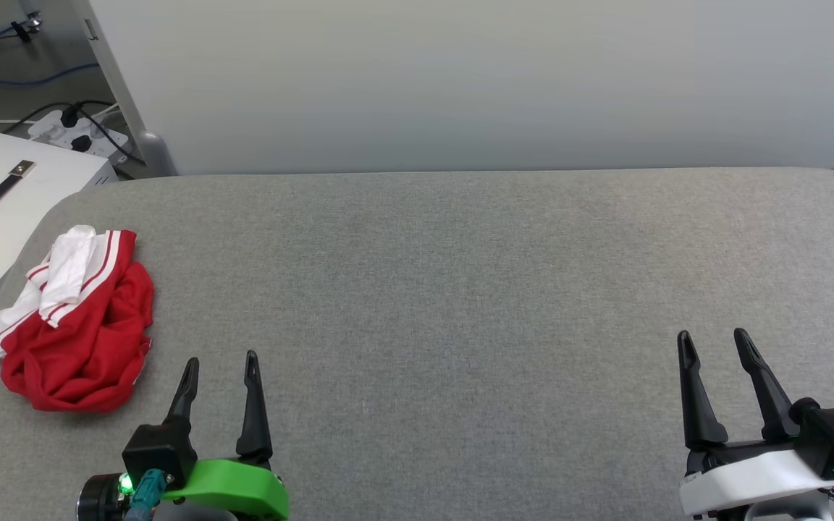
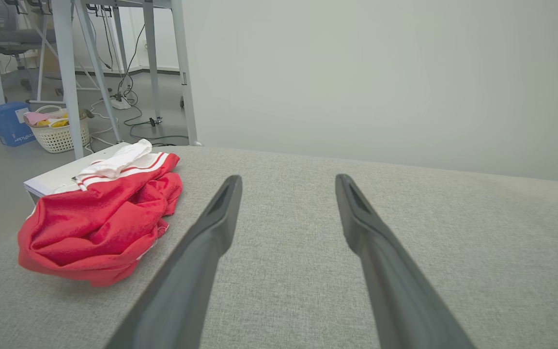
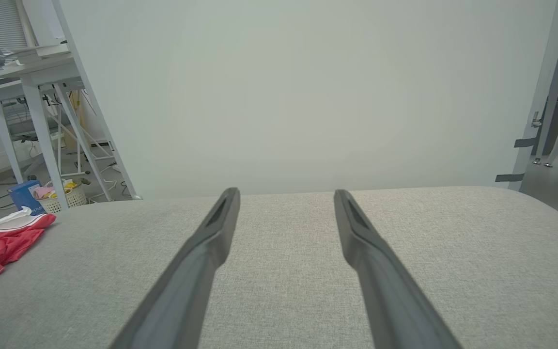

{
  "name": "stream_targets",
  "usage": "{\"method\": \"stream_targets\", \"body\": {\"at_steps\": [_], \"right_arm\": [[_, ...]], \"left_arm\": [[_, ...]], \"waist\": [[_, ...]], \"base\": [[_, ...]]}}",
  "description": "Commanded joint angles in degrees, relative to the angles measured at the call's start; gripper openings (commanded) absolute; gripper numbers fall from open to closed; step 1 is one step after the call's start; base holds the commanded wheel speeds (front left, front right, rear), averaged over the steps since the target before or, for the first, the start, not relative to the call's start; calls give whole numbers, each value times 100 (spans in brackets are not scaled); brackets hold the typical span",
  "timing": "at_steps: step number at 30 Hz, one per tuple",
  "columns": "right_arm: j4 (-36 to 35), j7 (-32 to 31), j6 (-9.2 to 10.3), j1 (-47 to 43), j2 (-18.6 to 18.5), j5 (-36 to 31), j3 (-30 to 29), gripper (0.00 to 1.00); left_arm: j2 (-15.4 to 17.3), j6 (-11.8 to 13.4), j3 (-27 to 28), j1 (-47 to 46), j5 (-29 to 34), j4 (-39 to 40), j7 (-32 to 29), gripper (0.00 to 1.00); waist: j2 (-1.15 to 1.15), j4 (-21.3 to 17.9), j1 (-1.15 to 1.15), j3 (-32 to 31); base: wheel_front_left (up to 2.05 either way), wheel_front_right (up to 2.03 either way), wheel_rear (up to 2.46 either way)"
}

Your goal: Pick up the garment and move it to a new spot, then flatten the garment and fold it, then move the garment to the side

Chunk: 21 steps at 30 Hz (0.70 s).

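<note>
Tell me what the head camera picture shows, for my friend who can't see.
A crumpled red and white shirt lies near the left edge of a grey table. The left gripper and right gripper sit at the bottom, jaws open and empty. A pale wall stands behind.

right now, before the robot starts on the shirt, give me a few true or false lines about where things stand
1. The garment lies crumpled in a heap near the left edge of the table. True.
2. The left gripper is shut on the garment. False: it is open, holds nothing and is apart from the cloth, which lies to its left.
3. The right gripper is open with nothing between its fingers. True.
4. The garment is closer to the right gripper than to the left gripper. False: it lies beside the left gripper, with a wide stretch of bare table between it and the right one.
</note>
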State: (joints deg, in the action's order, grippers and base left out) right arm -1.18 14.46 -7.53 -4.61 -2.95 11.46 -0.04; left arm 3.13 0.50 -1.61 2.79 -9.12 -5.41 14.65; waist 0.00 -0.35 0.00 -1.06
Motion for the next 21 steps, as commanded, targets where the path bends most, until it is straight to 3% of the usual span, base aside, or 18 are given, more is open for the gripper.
{"method": "stream_targets", "body": {"at_steps": [1,8,21], "right_arm": [[22,53,4,-71,7,17,-10,100],[47,54,4,-83,7,40,-13,100],[52,54,4,-29,7,1,74,100]], "left_arm": [[-25,30,-3,27,-23,-24,35,100],[-25,44,17,-12,-62,-73,35,100],[-25,68,236,-84,-128,-97,35,100]], "waist": [[0,15,0,-1],[0,219,0,4],[0,1045,0,139]], "base": [[0,0,0],[0,0,0],[0,0,0]]}}
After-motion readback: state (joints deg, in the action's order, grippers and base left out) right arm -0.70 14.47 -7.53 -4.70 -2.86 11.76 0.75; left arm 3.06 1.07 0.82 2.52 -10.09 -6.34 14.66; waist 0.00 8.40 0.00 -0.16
